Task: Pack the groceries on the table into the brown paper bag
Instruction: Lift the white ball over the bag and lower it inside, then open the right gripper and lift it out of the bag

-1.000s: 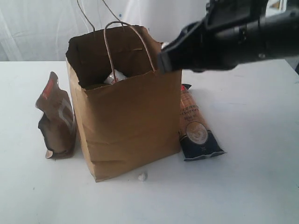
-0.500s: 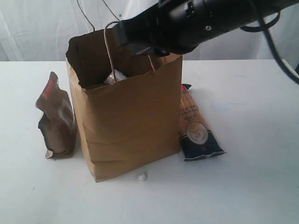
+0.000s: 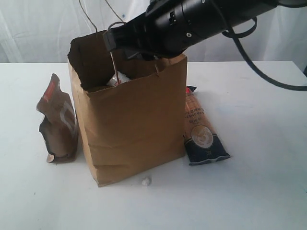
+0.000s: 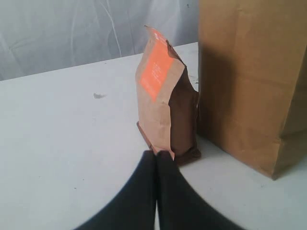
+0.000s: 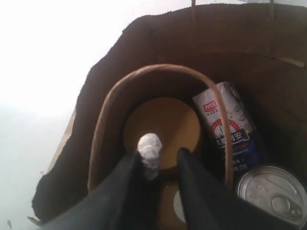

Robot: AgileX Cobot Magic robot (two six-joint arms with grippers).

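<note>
The step in hand looks like a drop into the bag. The right arm reaches across, and its pincer hangs over the open mouth of the brown paper bag. Its fingers stand narrowly apart on a small crumpled white thing. Down in the bag lie the gold-lidded clear jar, the small white-blue carton and the silver-lidded clear can. The jar's lid sits straight under the pincer. One twisted handle arcs around the line of descent.

The next move calls for going down inside that loop without catching it. Then the pincer should open low, so the small white thing settles on or beside the jar and does not knock the bag.

The left pincer is pressed together and empty. It is low over the counter, just in front of the dark-brown pouch, which stands upright close beside the bag's wall. The long orange-navy packet lies flat by the bag's other side. Those two are not yet packed
</note>
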